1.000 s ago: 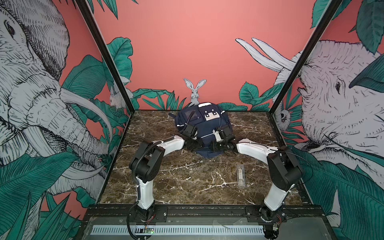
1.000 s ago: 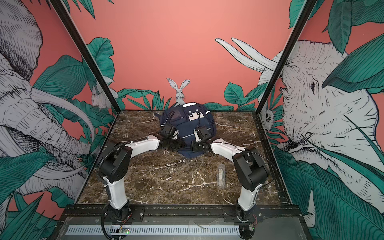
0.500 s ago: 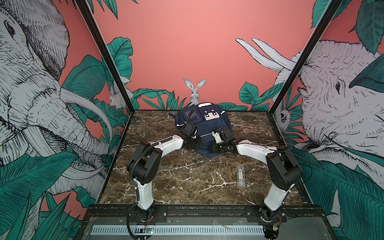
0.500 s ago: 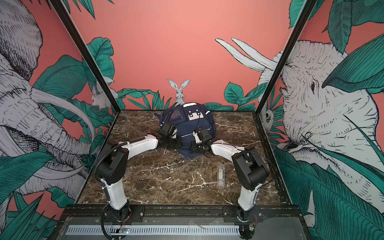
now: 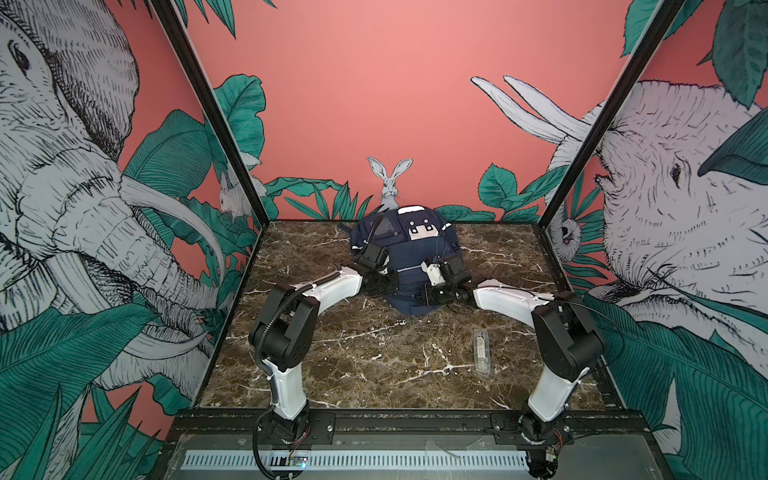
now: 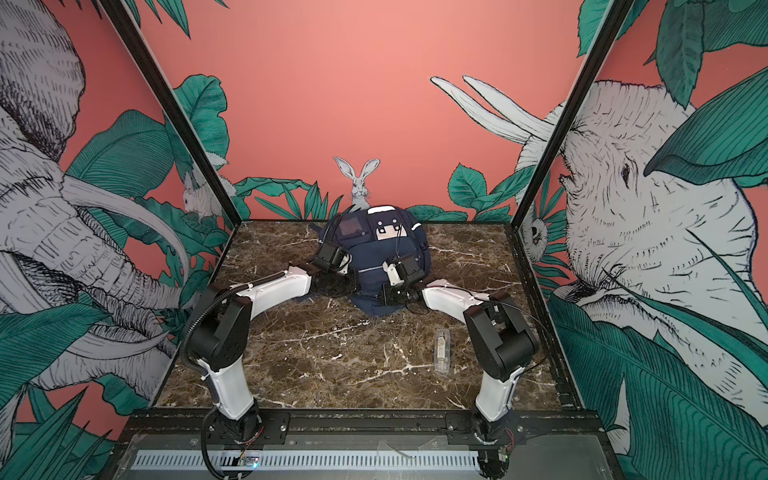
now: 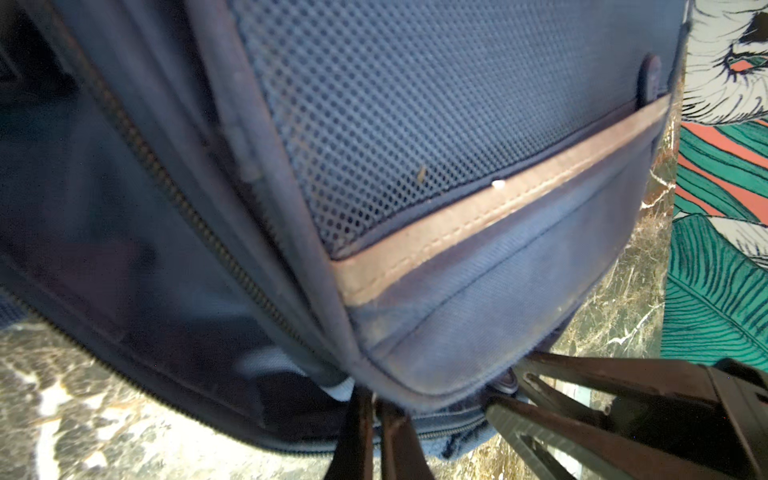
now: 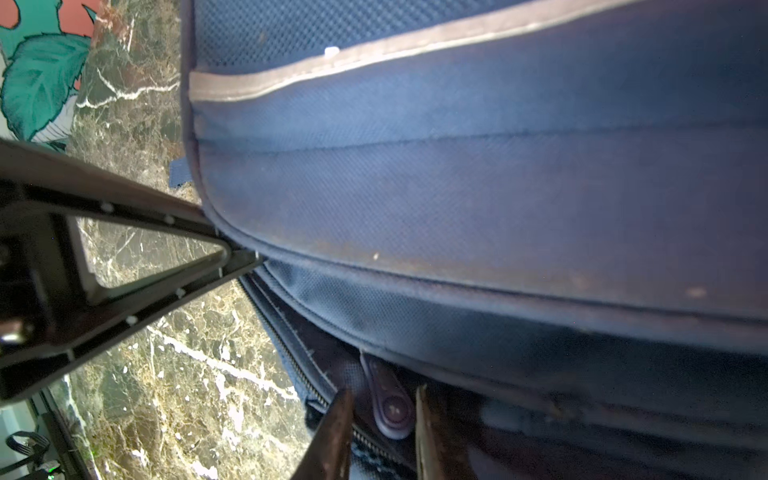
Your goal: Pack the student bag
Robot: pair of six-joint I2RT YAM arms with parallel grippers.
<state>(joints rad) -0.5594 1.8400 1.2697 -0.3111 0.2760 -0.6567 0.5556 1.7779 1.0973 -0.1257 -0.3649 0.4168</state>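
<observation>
The student bag (image 5: 409, 257) (image 6: 374, 253), navy with white patches, lies at the back middle of the marble table. Both arms reach to its near end. My left gripper (image 7: 374, 405) (image 5: 384, 286) is shut, pinching the piped fabric edge of the bag's front pocket beside the zipper track (image 7: 174, 195). My right gripper (image 8: 384, 415) (image 5: 434, 296) stands narrowly open, with the dark zipper pull (image 8: 390, 409) between its fingers and a thin gap on each side. The grey stripe (image 8: 374, 54) crosses the pocket above. Each wrist view shows the other gripper's finger against the pocket rim.
A clear plastic case (image 5: 481, 351) (image 6: 441, 351) lies on the marble table (image 5: 353, 353) in front of the right arm. Painted walls and black frame posts close the table in at the back, left and right.
The left gripper has shut on the bag's edge. The right gripper's jaws have narrowed around the zipper pull. The left wrist has edged slightly to the left; the right wrist has hardly moved.
</observation>
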